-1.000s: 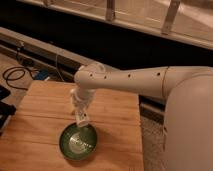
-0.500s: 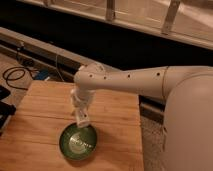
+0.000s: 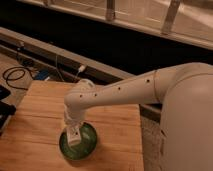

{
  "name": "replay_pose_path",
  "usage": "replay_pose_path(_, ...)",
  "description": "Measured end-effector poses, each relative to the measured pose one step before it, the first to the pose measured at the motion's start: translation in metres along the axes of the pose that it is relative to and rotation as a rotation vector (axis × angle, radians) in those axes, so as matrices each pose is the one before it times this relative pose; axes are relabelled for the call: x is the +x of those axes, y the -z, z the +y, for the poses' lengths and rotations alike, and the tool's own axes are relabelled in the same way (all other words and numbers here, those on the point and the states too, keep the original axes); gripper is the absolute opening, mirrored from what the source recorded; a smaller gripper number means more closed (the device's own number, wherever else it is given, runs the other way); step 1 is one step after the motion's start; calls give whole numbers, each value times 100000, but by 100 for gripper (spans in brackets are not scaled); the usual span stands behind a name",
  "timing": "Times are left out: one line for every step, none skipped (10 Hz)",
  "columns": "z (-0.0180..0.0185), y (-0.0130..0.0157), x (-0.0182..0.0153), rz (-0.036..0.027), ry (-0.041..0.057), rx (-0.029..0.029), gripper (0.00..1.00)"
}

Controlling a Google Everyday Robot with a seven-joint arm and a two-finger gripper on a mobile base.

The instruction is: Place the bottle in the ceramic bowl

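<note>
Now gripper (image 3: 73, 134) low over glossy round green ceramic bowl (image 3: 86, 149) on wooden table (image 3: 35, 120); grasp state unclear.

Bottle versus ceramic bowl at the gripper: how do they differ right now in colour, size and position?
The bottle is pale cream; the ceramic bowl is glossy dark green. The bottle is narrow and small; the bowl is round and far wider. The bottle sits at the gripper, over the bowl's left half, while the bowl rests on the wooden table. Both are at the table's front edge, under the arm.
</note>
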Motion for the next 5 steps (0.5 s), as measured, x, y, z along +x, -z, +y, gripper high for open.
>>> replay_pose_path(91, -1119, 1009, 1166, -2569, -141, 0)
replay_pose_path(-542, -1312, 1600, 2272, -5208, 11, 0)
replay_pose_path(-313, -326, 467, 651, -1964, 0, 0)
replay_pose_path(-122, -101, 121, 172, -666, -26, 4)
replay_pose_path(109, -22, 11, 64, 241, -11, 11)
